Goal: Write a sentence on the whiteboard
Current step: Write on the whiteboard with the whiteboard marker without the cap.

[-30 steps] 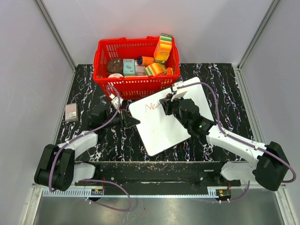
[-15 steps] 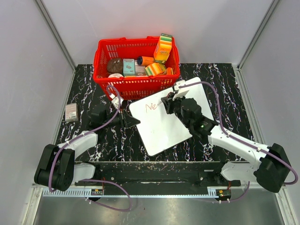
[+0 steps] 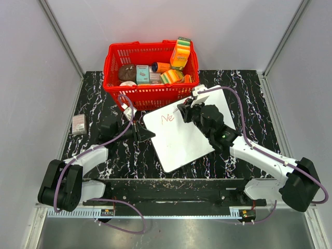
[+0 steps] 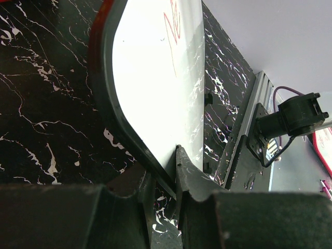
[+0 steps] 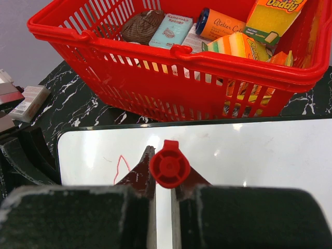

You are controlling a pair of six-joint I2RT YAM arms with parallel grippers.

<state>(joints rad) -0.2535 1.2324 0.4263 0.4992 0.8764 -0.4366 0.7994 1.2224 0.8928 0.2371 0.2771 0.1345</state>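
Marker (image 5: 169, 168) gripped by right end effector (image 3: 188, 110) over whiteboard (image 3: 179, 142).

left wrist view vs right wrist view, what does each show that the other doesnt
Only left wrist: the left gripper pinching the edge of the whiteboard. Only right wrist: the right gripper clamping a red marker, and groceries in the red basket. Both: the whiteboard, its red writing, the marbled table.
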